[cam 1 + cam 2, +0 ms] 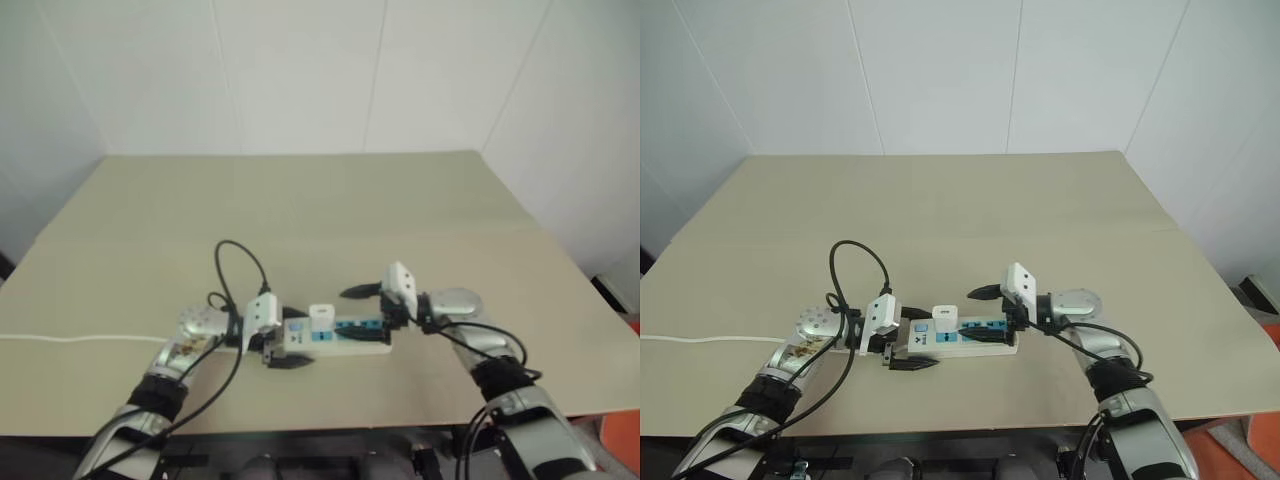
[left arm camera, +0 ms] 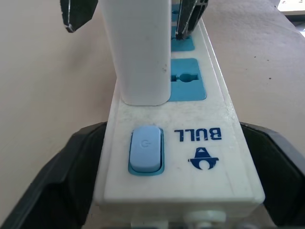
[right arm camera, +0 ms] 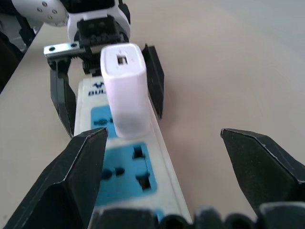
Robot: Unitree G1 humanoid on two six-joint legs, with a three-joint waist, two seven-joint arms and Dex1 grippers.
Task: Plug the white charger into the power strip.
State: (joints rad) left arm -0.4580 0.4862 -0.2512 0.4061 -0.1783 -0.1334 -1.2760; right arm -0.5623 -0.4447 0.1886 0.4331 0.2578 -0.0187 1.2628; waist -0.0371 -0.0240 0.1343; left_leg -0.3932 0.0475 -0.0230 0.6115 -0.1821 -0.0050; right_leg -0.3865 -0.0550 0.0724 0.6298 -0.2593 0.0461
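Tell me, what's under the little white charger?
The white charger stands upright on the power strip, over the blue socket nearest the switch. Its metal prongs are hidden, and so is most of that socket.

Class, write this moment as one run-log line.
white charger: standing plugged in power strip | left gripper: open, straddling strip's switch end | right gripper: open, released

The power strip point(image 2: 209, 157) carries the blue brand word "BULL" beside a small blue logo, near its power-symbol switch point(image 2: 145, 153).
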